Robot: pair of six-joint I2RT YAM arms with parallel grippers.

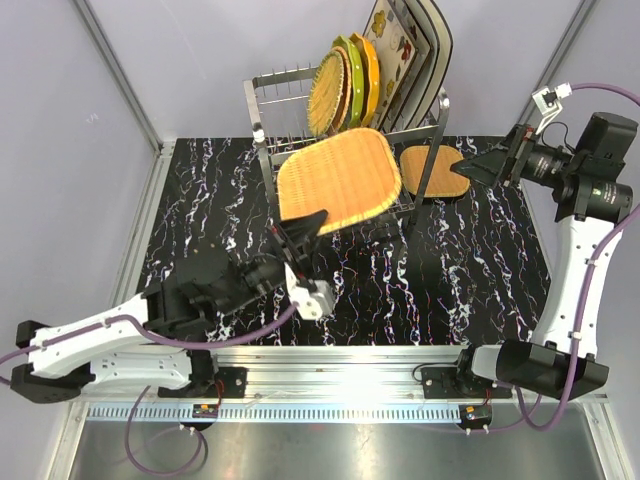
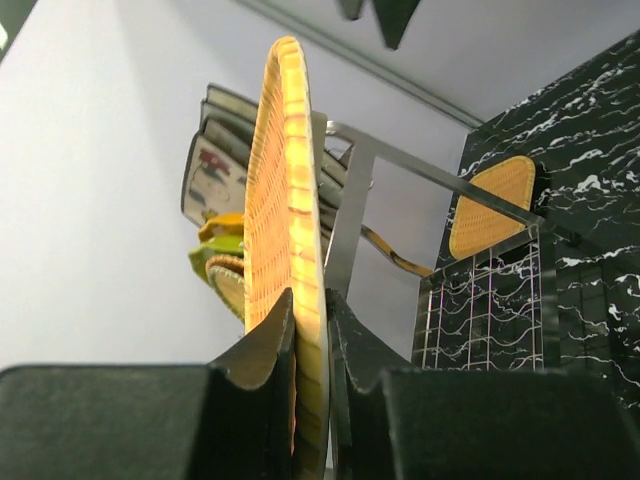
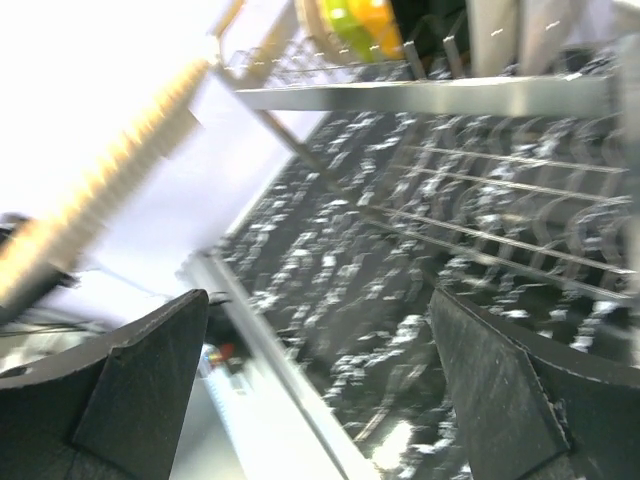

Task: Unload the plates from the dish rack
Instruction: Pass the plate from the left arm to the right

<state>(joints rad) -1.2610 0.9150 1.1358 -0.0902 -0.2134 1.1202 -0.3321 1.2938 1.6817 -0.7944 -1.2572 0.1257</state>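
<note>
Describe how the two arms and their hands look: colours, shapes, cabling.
The left arm and right arm both have smooth white shell links joined by bulky black joints. A purple cable runs loosely along each. The left hand and right hand are matte black, each with two broad wedge-shaped fingers. A small white connector block sits near each wrist.

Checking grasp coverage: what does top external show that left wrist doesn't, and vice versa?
Top external only: the right arm, all but the fingertips of its open right pincer, and the broad woven face of the large woven plate.
Left wrist only: a close look at the left pincer shut on that plate's rim, one finger on each face, with the plate seen edge-on.
Both: the right pincer's fingertips, the large woven plate, the dish rack, the small tan plate lying on the table, and the flowered plates and yellow-green and orange plates standing in the rack.
</note>
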